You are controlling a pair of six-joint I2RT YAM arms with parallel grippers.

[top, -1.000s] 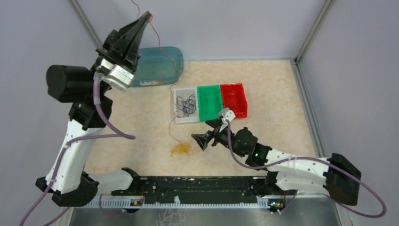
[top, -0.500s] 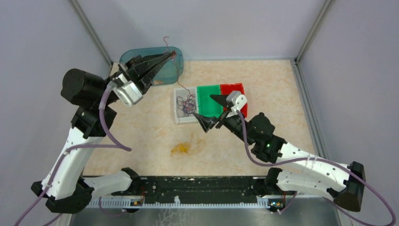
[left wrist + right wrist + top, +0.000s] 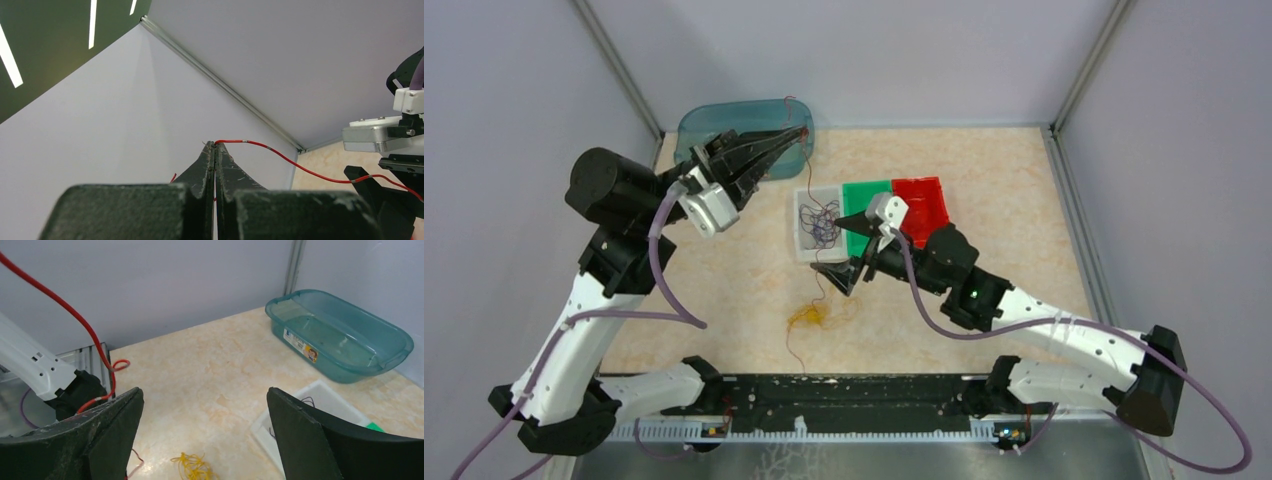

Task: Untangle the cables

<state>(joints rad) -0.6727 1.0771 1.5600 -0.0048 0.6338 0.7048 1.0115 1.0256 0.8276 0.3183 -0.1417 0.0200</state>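
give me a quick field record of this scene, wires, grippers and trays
left gripper: shut on the red wire, raised by the teal tub
right gripper: open, raised beside the white tray, gripping nothing
red wire: runs from the left gripper down to the table, passing the right gripper's finger
purple wires: clump in the white tray
yellow wire: clump on the table, near side of the trays
other trays: green tray, red tray, in a row with the white one
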